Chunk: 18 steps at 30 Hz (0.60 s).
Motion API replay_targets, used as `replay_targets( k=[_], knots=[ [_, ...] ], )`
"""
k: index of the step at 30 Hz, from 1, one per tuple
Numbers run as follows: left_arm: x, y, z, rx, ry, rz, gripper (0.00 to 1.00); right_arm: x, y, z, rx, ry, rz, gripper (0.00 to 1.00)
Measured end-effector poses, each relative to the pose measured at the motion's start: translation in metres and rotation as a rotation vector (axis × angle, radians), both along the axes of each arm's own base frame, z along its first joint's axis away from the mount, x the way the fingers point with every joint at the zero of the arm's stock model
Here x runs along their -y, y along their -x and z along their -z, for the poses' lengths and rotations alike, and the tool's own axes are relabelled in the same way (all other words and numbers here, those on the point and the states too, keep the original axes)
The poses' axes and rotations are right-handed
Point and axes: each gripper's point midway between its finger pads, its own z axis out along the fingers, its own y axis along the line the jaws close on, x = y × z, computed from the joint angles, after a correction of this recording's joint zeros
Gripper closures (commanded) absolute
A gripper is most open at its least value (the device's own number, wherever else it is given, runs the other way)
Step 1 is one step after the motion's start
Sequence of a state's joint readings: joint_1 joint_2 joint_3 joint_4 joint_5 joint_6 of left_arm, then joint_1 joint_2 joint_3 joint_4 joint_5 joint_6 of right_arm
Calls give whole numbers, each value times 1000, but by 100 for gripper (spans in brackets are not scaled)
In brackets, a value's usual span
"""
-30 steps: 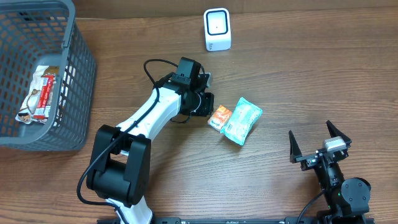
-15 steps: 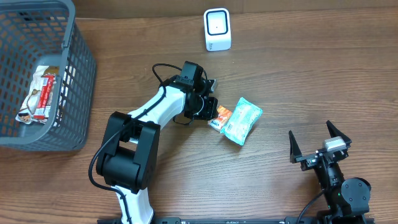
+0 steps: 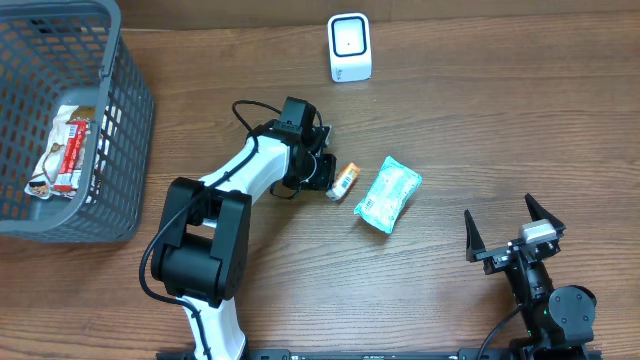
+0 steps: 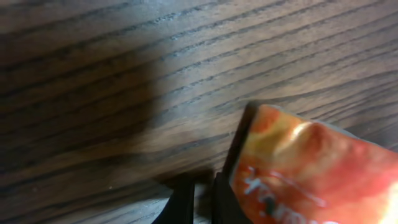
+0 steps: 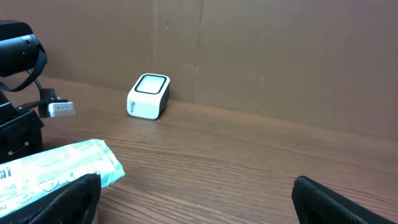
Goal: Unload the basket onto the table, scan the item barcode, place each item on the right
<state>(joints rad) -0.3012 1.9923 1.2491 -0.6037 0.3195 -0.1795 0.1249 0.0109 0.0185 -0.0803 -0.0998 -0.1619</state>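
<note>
Left gripper (image 3: 328,180) is closed tight, black fingers (image 4: 180,205) nearly together with a thin sliver of wood showing between them in the wrist view. The packet (image 3: 346,181), glossy crinkled orange foil with white print, sits right at the fingertips, touching the outer side of one finger (image 4: 222,196). I can't tell whether an edge is actually pinched. From overhead it looks narrow and tipped on edge, just off the gripper's tip. A soft pouch (image 3: 388,194), pale green and white and pillow-shaped, lies near the packet on the side away from the gripper, not touching it. The scanner (image 3: 349,47), a small rounded white box with a dark-framed pale window, stands well beyond the gripper. Right gripper (image 3: 512,232) rests far off with its jaws spread wide and empty, dark wedge fingers (image 5: 336,199). Table (image 3: 500,120) is brown grained wood. A grey plastic mesh basket (image 3: 120,130) is behind the left arm.
</note>
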Motion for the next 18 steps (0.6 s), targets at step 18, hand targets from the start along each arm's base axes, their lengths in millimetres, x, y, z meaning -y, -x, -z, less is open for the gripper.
replay_targets(
  k=[18],
  knots=[
    [-6,-5,0,20,-37,-11,90,0,0,0,1,0,0,0]
  ],
)
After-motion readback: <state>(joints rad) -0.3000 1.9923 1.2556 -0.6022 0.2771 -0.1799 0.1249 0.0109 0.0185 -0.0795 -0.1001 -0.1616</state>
